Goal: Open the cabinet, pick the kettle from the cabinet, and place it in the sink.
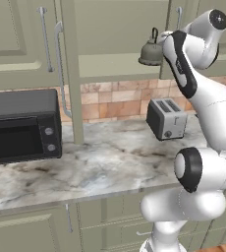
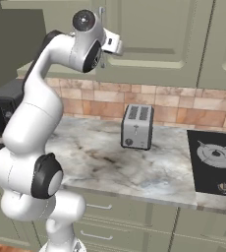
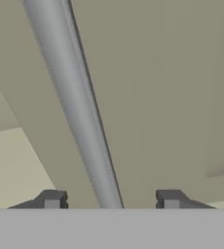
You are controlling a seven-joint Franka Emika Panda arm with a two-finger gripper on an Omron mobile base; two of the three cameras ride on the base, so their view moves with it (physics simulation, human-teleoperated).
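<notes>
Even soft light, faint shadows, slightly blurry

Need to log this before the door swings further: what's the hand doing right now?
Hand: open, fingers either side of the cabinet door's silver bar handle, not clamped on it.

Arm raised high, fingers (image 3: 53, 200) apart

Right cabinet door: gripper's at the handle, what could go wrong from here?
The fingers straddle the handle with gaps on both sides, and it runs off-centre and slanted, so a grip may slip. The kettle sits back on the shelf, partly behind the right door, so the hand might knock the door when reaching for it.
</notes>
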